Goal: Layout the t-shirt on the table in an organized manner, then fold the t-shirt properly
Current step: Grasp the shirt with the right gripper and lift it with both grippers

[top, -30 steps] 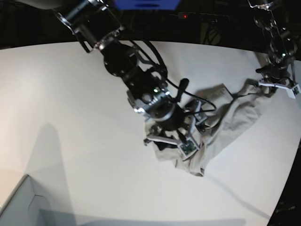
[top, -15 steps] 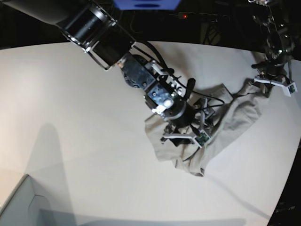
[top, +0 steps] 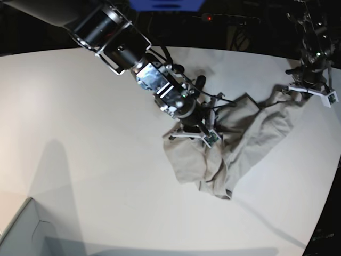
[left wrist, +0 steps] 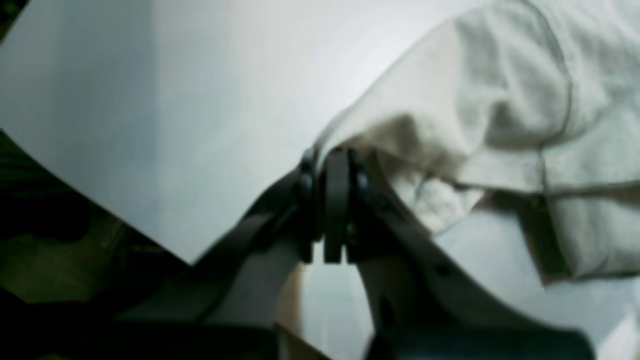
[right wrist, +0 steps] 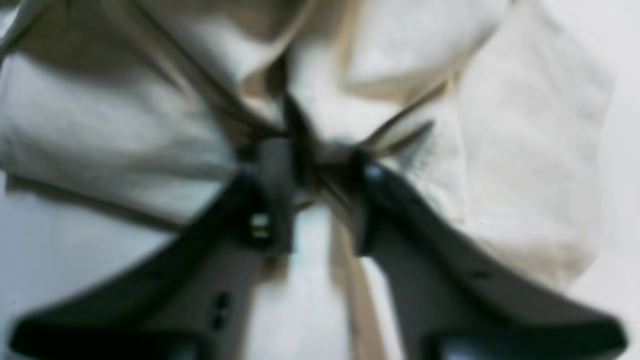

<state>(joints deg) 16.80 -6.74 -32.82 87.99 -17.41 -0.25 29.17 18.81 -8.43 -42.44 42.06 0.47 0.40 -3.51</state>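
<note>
T-shirt (top: 234, 144) folds hide the blurred right gripper's jaw tips.

Lab: bare white table (top: 80, 106), dark surround

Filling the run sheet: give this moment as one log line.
Left tool: shut on plain grey-beige cloth t-shirt edge | right tool: closing on a shirt fold | shirt: bunched on matte white table, not yet flat

Legible text, labels, brands, numbers, signs: none in any view. The t-shirt (top: 250, 133) shows plain cloth with no readable print, and both wrist views are too blurred for lettering. The worktop (top: 80, 133) carries no markings.
</note>
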